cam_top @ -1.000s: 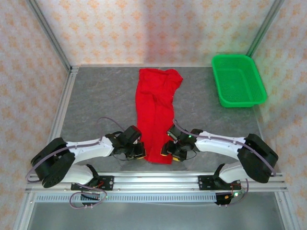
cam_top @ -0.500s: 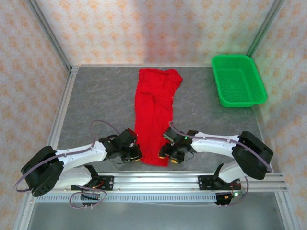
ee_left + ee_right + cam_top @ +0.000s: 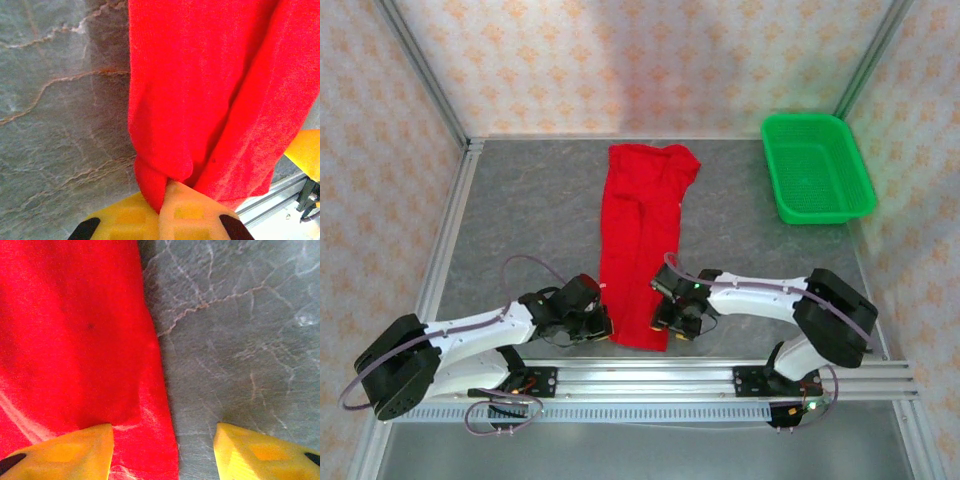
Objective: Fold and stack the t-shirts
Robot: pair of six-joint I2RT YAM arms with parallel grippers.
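A red t-shirt (image 3: 638, 240) lies plain side up as a long narrow strip down the middle of the table, from the back to the front edge. My left gripper (image 3: 601, 326) is shut on the near left corner of the t-shirt (image 3: 210, 90), with cloth bunched between the yellow fingertips (image 3: 167, 192). My right gripper (image 3: 671, 322) is open at the near right edge of the t-shirt (image 3: 75, 340). It (image 3: 165, 440) straddles the cloth's edge: one finger (image 3: 75, 452) rests on the cloth, the other (image 3: 260, 455) is over bare table.
A green mesh basket (image 3: 817, 168) stands at the back right. Grey stone-patterned table (image 3: 520, 220) lies open on the left. A metal rail (image 3: 650, 378) runs just in front of the shirt's near end. Patterned walls close the sides and back.
Both grippers have shifted a little nearer and to the left, dragging the shirt's near end that way. The right gripper's jaws have narrowed slightly.
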